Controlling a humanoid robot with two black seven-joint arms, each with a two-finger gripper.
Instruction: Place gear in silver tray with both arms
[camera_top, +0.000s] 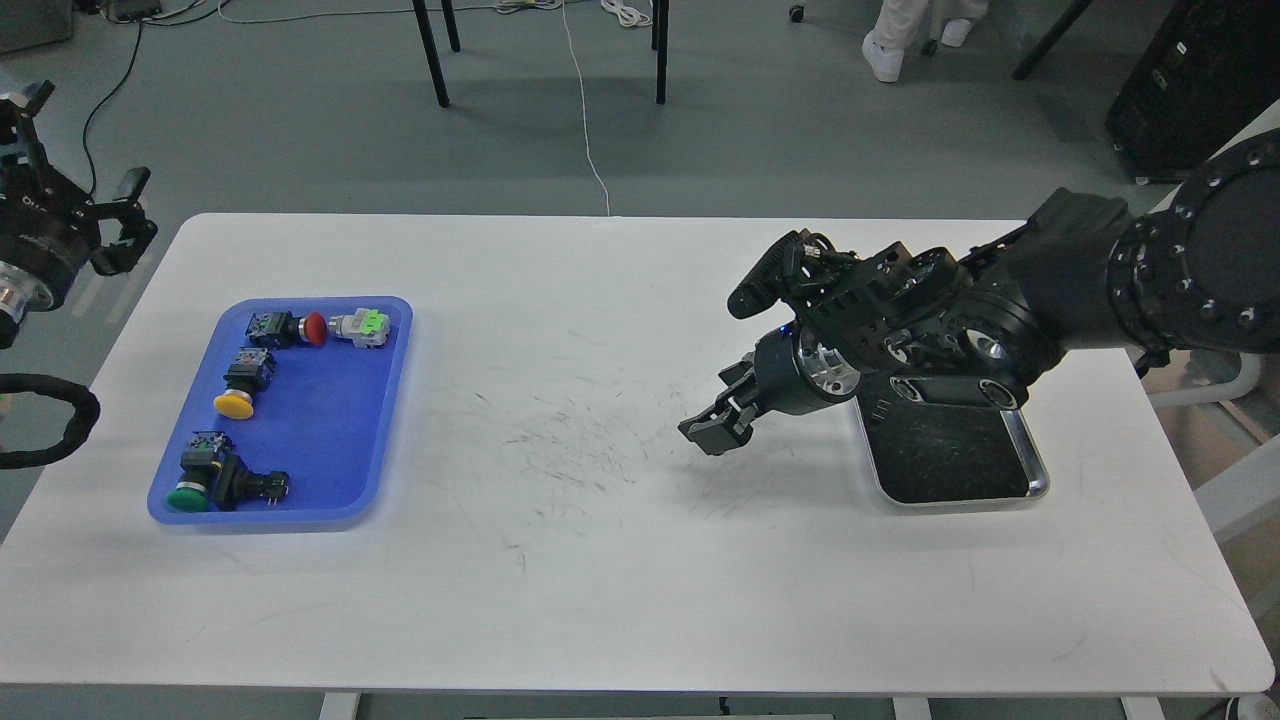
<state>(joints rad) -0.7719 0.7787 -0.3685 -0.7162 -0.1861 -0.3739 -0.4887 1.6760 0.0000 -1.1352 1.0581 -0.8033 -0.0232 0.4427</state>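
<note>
Silver tray (960, 470) sits lower right, empty. Gear (230, 385) lies in the blue tray (385, 420) at left: small, rigid, probably light; I'd pinch the black bodies. My right gripper (712, 425) looks nearly closed, empty; left gripper (110, 225) spread.

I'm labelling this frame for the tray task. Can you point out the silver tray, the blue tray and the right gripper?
silver tray (1036, 486): head view, near right rim.
blue tray (340, 420): head view, bare floor.
right gripper (712, 430): head view, between its fingertips.
</note>
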